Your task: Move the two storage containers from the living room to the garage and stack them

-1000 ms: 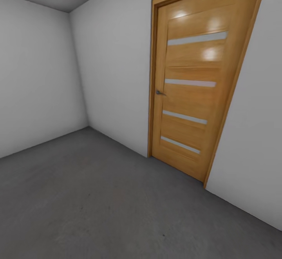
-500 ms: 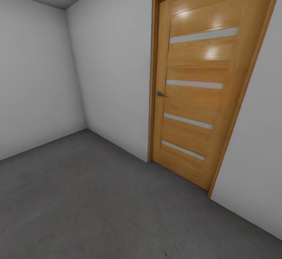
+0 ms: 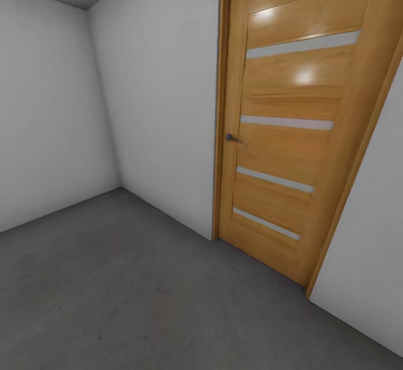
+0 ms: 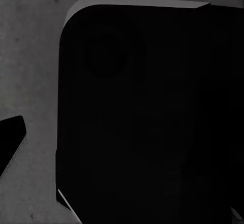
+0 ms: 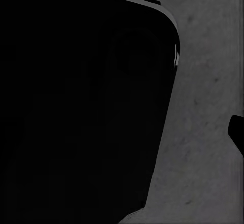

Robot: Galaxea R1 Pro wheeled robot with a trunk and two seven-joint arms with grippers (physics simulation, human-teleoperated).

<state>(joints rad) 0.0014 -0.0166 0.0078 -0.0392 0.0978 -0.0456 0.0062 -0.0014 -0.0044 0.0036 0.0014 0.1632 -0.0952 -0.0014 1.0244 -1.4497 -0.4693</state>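
Facing the orange-wood door in the garage, shut, with four narrow glass slits and a small grey handle.
Left of the door, mottled grey concrete floor runs open to the white corner. Both wrist views catch that floor beside a dark rounded-corner robot body; can't tell jaw state, containers not visible.

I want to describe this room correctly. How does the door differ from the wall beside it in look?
The door is orange-brown wood with visible grain; the wall is plain white-grey. The door carries four narrow pale horizontal strips and a small dark handle; the wall is bare. The door shows bright light spots; the wall looks matte. Both stand upright and reach down to the dark grey floor.
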